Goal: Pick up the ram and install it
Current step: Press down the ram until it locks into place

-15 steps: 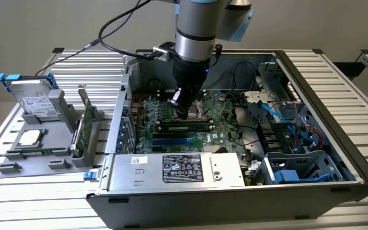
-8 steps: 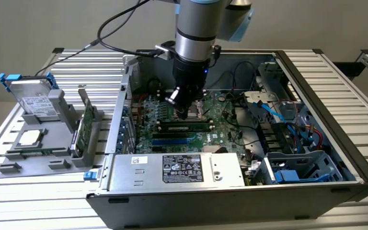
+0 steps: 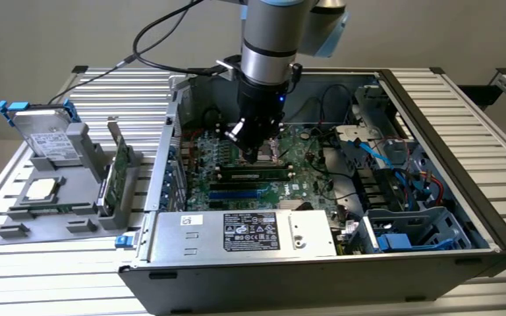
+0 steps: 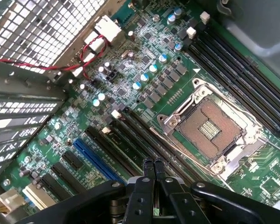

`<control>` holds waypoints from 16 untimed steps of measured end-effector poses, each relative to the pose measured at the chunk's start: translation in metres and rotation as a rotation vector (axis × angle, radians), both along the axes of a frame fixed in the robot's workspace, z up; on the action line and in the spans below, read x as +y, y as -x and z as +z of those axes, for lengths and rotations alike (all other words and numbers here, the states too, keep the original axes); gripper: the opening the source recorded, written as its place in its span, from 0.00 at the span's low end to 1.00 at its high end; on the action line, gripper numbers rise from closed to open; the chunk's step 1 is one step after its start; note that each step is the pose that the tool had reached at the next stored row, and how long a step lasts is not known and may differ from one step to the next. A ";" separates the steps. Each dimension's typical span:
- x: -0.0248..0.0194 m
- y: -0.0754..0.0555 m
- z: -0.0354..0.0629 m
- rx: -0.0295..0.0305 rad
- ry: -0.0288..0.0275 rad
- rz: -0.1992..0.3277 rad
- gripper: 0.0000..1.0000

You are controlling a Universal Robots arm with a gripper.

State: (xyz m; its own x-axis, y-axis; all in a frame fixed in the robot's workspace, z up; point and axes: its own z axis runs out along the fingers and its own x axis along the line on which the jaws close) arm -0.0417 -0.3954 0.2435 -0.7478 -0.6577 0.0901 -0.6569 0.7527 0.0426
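Exterior view, ram (image 3: pixel 253 174) seated lengthwise in motherboard (image 3: pixel 235 187) slot, hand (image 4: pixel 153 163) above, fingers closed, holding nothing.

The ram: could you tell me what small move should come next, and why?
Probably a gentle press straight down: the gripper sits above the middle of the ram, which lies along a memory slot of the motherboard; whether it is fully seated cannot be seen.

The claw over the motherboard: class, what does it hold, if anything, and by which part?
Nothing is held. The claw hangs closed and empty over the motherboard, fingertips together. A ram stick already sits in a slot below it.
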 end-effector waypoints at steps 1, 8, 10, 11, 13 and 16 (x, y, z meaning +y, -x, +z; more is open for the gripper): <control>0.0000 0.000 0.0000 0.0000 -0.0007 -0.013 0.10; 0.0000 0.000 0.0000 0.0001 -0.0053 -0.100 0.10; 0.0000 0.000 0.0000 0.0000 -0.0066 -0.125 0.10; 0.0000 0.000 0.0000 0.0000 -0.0071 -0.137 0.10; 0.0000 0.000 0.0000 0.0000 -0.0084 -0.162 0.10; 0.0000 0.000 0.0000 0.0000 -0.0102 -0.199 0.10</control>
State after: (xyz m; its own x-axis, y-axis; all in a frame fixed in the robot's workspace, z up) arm -0.0417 -0.3954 0.2434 -0.8632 -0.4979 0.0842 -0.4953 0.8673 0.0509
